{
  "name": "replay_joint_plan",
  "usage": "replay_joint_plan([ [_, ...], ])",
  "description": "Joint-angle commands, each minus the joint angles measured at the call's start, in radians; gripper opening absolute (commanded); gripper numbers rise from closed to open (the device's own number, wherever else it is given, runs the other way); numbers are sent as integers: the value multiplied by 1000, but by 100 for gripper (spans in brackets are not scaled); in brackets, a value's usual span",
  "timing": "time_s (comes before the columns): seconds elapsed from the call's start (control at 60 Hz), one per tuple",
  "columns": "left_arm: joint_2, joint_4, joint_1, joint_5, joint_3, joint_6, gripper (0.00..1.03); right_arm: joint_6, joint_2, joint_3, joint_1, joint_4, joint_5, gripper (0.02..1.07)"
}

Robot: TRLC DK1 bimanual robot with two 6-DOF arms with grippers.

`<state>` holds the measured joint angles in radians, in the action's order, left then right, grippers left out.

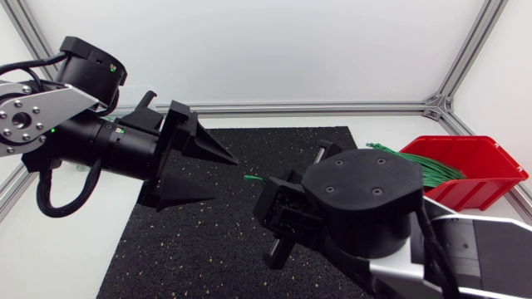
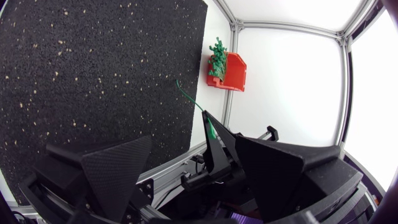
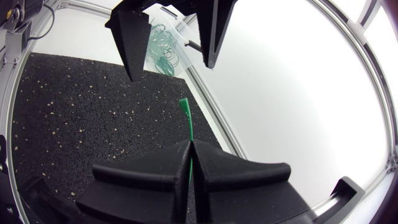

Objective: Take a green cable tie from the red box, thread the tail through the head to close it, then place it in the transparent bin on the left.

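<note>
Two end effectors are up off the tabletop. Which one has the tie? (spotter)

My right end effector. Its fingers are pressed together on the green cable tie, and the free length sticks straight out ahead of the fingertips. (me)

And your left? (spotter)

My left end effector has its fingers spread wide with nothing between them. It faces the right one in the air above the black mat. (me)

So which way does the tie lie from it? (spotter)

Directly ahead of the gap. In the right wrist view the tie's long axis runs from my clamped fingers toward the space between the left fingers, and the tip stops short of them without touching. In the head view only the tip shows, just beside the left fingertips. I judge the left arm the nearer one to take the free end, by closing in along that axis. (me)

Head or tail at the tip? (spotter)

I cannot tell; it is too small. The red box sits well apart, behind my right arm. The transparent bin lies beyond the left end effector, with looped ties in it. (me)
</note>
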<state>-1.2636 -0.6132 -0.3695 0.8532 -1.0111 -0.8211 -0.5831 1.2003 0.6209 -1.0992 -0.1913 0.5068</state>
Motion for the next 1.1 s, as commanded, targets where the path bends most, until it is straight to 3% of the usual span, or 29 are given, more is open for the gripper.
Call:
replay_joint_plan([
  [0.0,-37,-7,-28,26,-43,-53,91,-46,30,-32,-11,-59,22,8],
  [0.2,-91,24,-49,84,-66,-135,82,-63,38,-53,-14,-128,41,8],
  [0.367,-132,35,-57,89,-78,-158,65,-66,48,-79,-13,-168,47,8],
  [0.567,-155,35,-97,89,-83,-173,59,-72,48,-89,-13,-192,53,8],
  [0.667,-161,35,-103,89,-92,-188,48,-73,51,-85,-11,-204,59,8],
  [0.817,-168,35,-106,89,-100,-194,46,-75,62,-85,-11,-218,64,8],
  [1.083,-169,35,-101,89,-106,-205,34,-84,90,-85,-14,-250,79,8],
])
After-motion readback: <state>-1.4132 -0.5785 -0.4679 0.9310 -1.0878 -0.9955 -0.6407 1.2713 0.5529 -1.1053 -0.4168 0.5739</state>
